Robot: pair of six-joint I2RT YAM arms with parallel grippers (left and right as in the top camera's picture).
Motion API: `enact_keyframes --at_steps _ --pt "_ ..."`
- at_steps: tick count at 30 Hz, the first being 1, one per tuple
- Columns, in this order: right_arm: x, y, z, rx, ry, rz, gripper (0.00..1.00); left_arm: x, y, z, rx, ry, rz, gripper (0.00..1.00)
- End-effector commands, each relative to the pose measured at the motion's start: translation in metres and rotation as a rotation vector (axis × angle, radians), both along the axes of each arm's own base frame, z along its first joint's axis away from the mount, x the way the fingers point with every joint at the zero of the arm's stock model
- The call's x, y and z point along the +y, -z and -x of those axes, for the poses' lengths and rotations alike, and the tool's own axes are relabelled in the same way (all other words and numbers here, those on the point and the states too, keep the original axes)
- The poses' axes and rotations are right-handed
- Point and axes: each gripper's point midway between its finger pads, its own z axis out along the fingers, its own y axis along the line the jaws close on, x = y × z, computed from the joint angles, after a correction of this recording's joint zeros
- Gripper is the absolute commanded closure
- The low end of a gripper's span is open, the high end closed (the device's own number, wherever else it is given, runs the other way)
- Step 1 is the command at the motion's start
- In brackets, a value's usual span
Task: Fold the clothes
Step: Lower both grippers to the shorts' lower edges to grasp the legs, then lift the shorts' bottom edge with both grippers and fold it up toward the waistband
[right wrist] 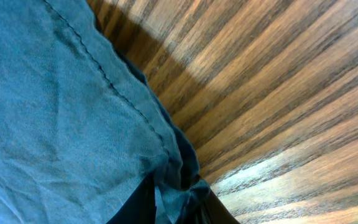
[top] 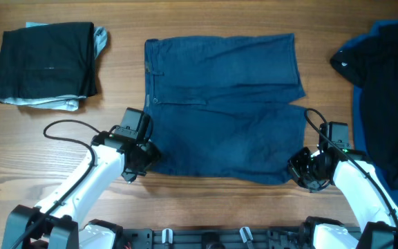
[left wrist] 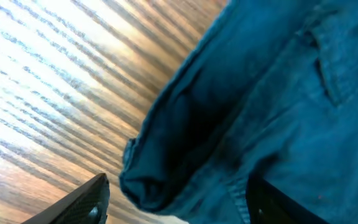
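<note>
The navy shorts lie spread flat in the middle of the wooden surface, waistband toward the left with its small button, the two leg openings toward the right. We see both grippers at the near edge of the shorts, one at each corner.

The left gripper sits at the near waistband corner. In the left wrist view its fingers stand wide apart, with the rolled corner of the fabric lying between them and touching neither that we can make out.

The right gripper is at the near hem corner. In the right wrist view the cloth bunches into a narrow fold between the dark fingers, but they are slightly open, not pinched tight on the shorts.

Well apart at the far left lies a folded black garment on top of a pale grey piece. At the right edge is a loose heap of black and blue clothes, just beside the right arm.
</note>
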Motion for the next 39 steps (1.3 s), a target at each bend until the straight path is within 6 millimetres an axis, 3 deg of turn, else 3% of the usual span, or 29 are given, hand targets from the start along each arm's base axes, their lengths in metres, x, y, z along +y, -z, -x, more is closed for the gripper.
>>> enact_keyframes --at_steps 1,3,4,6,12,16,20,24,27,29,31,33,37,39 --pt "0.001 0.006 0.008 0.023 -0.018 -0.004 0.80 0.007 0.014 0.010 0.016 -0.052 -0.025 0.30" --pt "0.001 0.006 0.009 0.024 -0.018 -0.004 0.85 0.007 0.015 0.010 0.016 -0.052 -0.024 0.44" --pt "0.001 0.006 0.009 0.024 -0.018 -0.004 0.92 0.007 0.015 0.010 0.016 -0.051 -0.025 0.58" --pt "0.005 0.005 0.008 0.019 -0.024 -0.025 0.96 0.007 0.015 0.010 0.016 -0.051 -0.025 0.96" --pt "0.004 -0.011 0.004 0.024 -0.097 -0.024 0.96 0.004 0.003 0.004 -0.005 0.045 -0.022 0.96" --pt "0.001 -0.033 -0.008 0.006 -0.146 -0.006 0.96 0.000 -0.032 -0.008 -0.056 0.085 -0.013 0.96" --pt "-0.016 -0.060 -0.020 0.007 -0.167 0.087 0.96 0.000 -0.061 -0.013 -0.096 0.157 -0.022 0.96" --pt "-0.021 -0.099 -0.045 -0.065 -0.200 0.113 0.96 0.001 -0.094 -0.017 -0.122 0.154 -0.028 0.96" --pt "-0.023 -0.113 -0.060 -0.057 -0.238 0.113 0.96 -0.002 -0.122 -0.031 -0.180 0.152 -0.021 0.96" --pt "-0.025 -0.110 -0.073 -0.015 -0.253 0.102 0.96 -0.003 -0.140 -0.043 -0.237 0.149 -0.027 0.96" --pt "-0.028 -0.112 -0.098 -0.017 -0.267 0.099 0.96 0.003 -0.154 -0.058 -0.305 0.131 -0.068 0.96" --pt "-0.035 -0.134 -0.141 -0.101 -0.264 0.124 0.96 -0.003 -0.168 -0.084 -0.427 0.118 -0.049 0.96" --pt "-0.041 -0.164 -0.182 -0.229 -0.257 0.165 0.96 -0.007 -0.184 -0.123 -0.576 0.111 -0.032 0.96" --pt "-0.041 -0.168 -0.197 -0.280 -0.258 0.179 0.96 -0.005 -0.183 -0.137 -0.603 0.092 -0.031 0.96"
